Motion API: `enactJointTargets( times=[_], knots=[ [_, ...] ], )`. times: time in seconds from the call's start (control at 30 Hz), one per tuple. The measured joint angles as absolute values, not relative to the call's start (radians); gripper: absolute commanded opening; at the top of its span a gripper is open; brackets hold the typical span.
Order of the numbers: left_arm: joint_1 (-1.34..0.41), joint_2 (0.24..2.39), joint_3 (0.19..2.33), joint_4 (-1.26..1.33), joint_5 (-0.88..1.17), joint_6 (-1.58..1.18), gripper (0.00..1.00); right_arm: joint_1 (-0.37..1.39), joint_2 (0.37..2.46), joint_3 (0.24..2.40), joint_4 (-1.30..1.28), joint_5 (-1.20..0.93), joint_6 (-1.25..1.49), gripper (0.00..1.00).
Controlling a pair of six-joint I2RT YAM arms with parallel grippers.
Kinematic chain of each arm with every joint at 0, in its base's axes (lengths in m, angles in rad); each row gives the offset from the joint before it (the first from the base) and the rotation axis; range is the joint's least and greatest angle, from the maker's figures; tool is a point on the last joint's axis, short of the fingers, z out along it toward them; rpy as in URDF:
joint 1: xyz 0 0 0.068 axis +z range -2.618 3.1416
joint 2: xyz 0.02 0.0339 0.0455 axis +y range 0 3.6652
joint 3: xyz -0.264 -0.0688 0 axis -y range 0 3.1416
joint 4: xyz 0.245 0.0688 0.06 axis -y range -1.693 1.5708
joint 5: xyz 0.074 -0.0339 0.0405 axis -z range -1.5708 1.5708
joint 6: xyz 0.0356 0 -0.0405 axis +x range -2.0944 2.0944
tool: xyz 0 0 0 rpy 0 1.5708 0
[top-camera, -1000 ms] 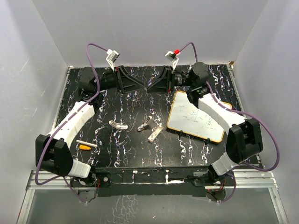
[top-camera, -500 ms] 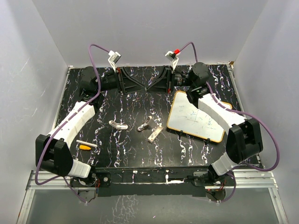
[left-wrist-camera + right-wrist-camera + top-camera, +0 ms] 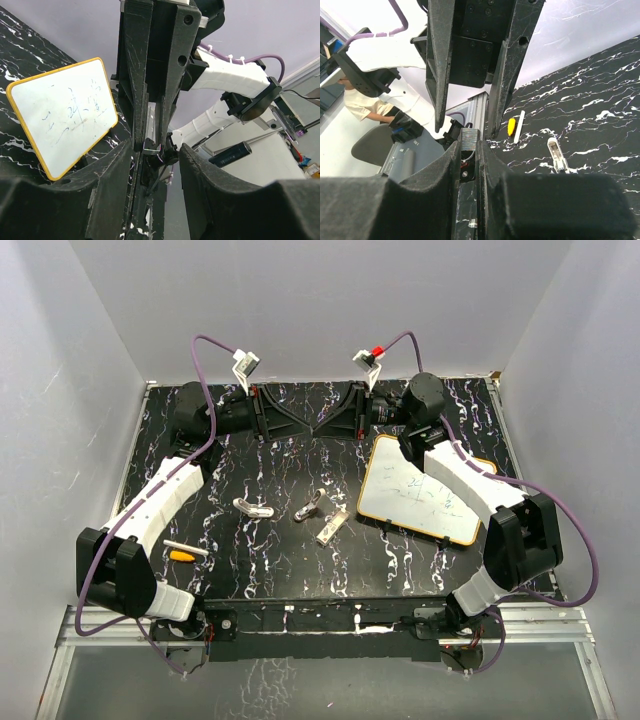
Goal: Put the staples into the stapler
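Observation:
At the back of the table my two grippers meet tip to tip. The right gripper (image 3: pixel 323 426) (image 3: pixel 469 146) is shut on a silver ribbed strip of staples (image 3: pixel 469 140) (image 3: pixel 152 122), which sticks out past its fingertips. Facing it, the left gripper (image 3: pixel 303 426) (image 3: pixel 156 148) has its jaws apart on either side of the strip's end, and a gap shows on both sides. A small white stapler (image 3: pixel 253 507) (image 3: pixel 557 155) lies opened on the black table. A second small grey stapler (image 3: pixel 312 505) lies to its right, with a pale cream oblong box (image 3: pixel 333 527) beside it.
A yellow-rimmed whiteboard (image 3: pixel 418 490) (image 3: pixel 62 115) lies right of centre under the right arm. An orange cap (image 3: pixel 181 556) (image 3: pixel 511 126) and a thin white pen (image 3: pixel 186 548) (image 3: pixel 520 127) lie at the front left. White walls close in the table (image 3: pixel 250 560) on three sides.
The left gripper has edged right toward the right gripper and its jaws have narrowed. The right arm and the things on the table have not moved.

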State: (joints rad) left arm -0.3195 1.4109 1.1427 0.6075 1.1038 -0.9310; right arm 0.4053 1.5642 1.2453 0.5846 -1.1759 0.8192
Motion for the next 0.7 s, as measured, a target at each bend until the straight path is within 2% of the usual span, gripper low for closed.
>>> enactJointTargets(
  times=[0.7],
  knots=[
    [-0.323,1.414,1.152,0.54,1.087,-0.881,0.33,0.419,1.579,1.245,0.533,-1.161,0.784,0.09]
  ],
)
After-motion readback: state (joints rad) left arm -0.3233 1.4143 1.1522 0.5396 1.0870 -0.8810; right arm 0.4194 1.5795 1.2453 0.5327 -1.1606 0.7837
